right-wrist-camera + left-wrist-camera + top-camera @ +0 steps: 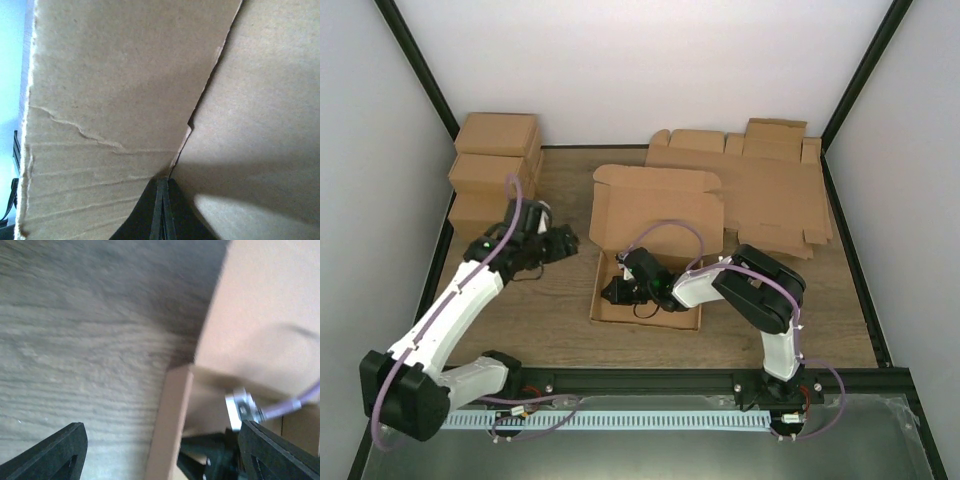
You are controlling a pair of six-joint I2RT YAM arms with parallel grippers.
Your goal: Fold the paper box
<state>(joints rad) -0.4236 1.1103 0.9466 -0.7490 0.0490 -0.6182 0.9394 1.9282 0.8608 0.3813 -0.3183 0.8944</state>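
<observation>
Top view: paper box (pixel 655 215) sat mid-worktop (pixel 560 330), rear panel raised toward 12 o'clock; right fingers (pixel 618 291), clenched on nothing, pressed into the tray's 9 o'clock side, probably pinning the base, while left fingers (pixel 564 243) hung spread just outside that wall. Left wrist: fingers wide apart, empty, the wall's edge between them, seemingly lined up to fold it. Right wrist: fingers shut tip to tip at 6 o'clock, nosed into a seam between two panels.

The paper box (pixel 655 212) is plain brown, the table (pixel 560 325) grey-brown wood grain, the cable (pixel 670 223) purple.
</observation>
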